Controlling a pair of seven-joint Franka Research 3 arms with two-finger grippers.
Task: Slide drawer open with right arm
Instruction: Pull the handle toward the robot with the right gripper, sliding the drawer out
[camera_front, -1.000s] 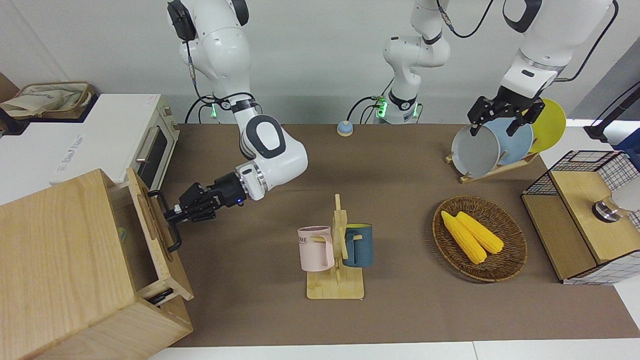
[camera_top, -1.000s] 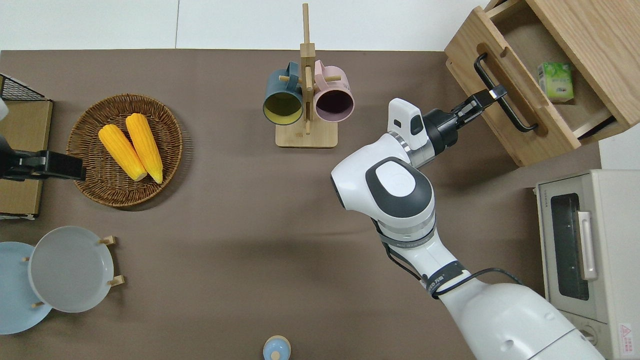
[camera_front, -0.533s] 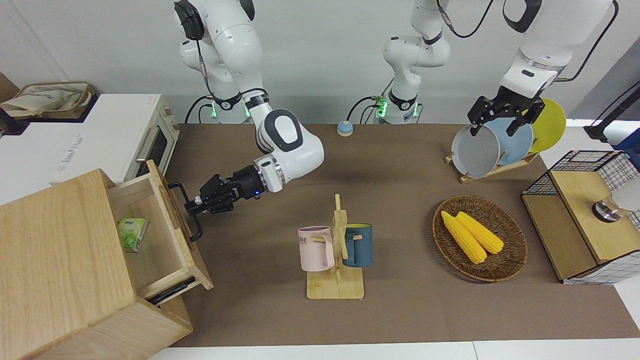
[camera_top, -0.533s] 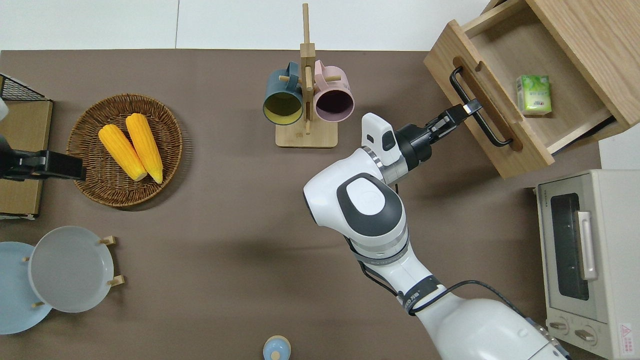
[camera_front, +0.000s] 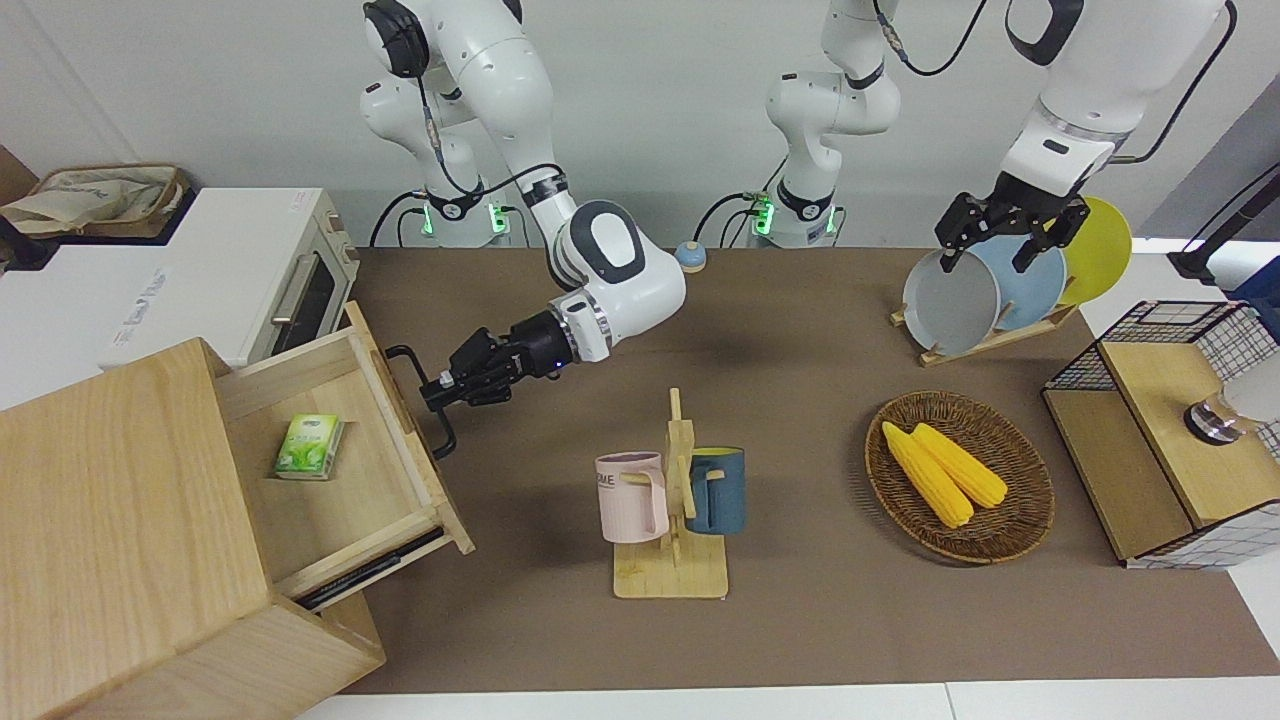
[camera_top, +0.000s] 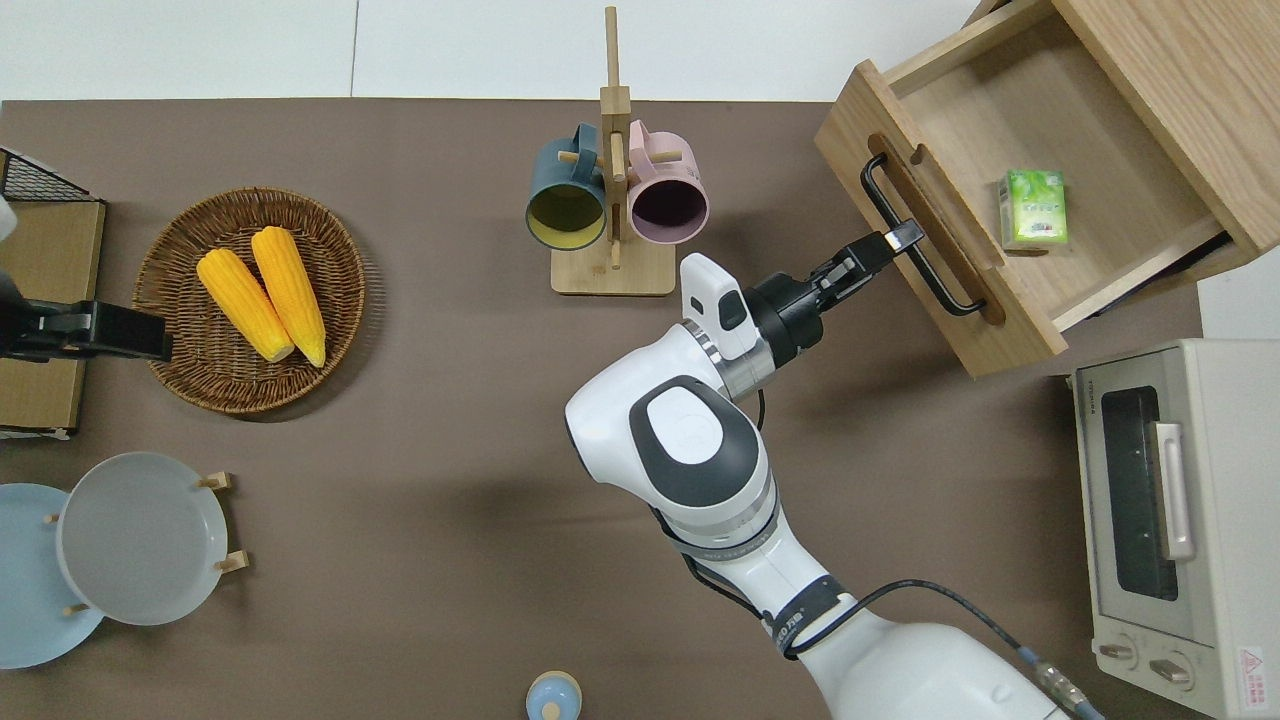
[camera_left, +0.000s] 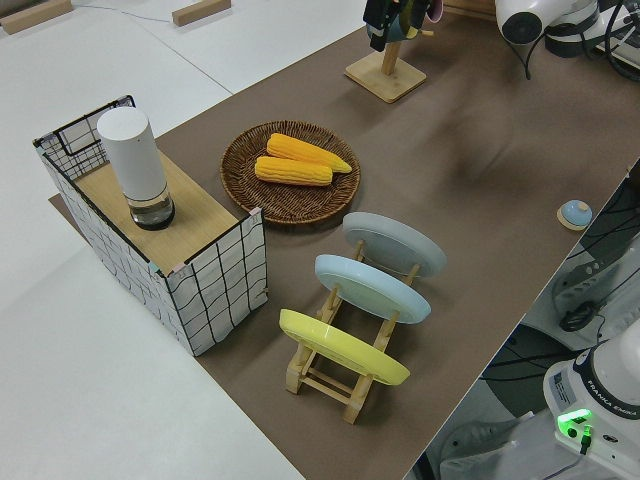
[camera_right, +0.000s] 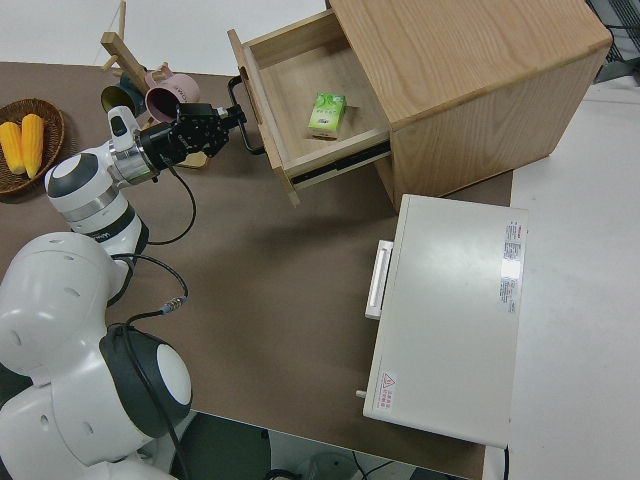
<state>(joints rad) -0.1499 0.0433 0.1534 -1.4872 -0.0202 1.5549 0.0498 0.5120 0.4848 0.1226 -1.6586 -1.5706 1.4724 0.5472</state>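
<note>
The pale wooden cabinet (camera_front: 110, 500) stands at the right arm's end of the table. Its light-wood drawer (camera_front: 350, 485) is pulled far out and also shows in the overhead view (camera_top: 1000, 120) and the right side view (camera_right: 300, 80). My right gripper (camera_front: 437, 385) is shut on the drawer's black loop handle (camera_front: 443, 430), near its middle, as the overhead view (camera_top: 893, 240) and the right side view (camera_right: 235, 115) show. A small green carton (camera_top: 1032, 208) lies in the drawer. My left arm is parked, its gripper (camera_front: 1000, 240) open.
A white toaster oven (camera_top: 1170, 500) stands beside the cabinet, nearer to the robots. A mug rack (camera_top: 612, 190) with two mugs stands mid-table. A wicker basket (camera_top: 160, 260) of corn, a plate rack (camera_front: 950, 300) and a wire-mesh cabinet (camera_front: 1160, 430) are toward the left arm's end.
My right gripper has pulled the handle toward the table's middle. The drawer has slid from a little open to far out, and the green carton has come fully into view.
</note>
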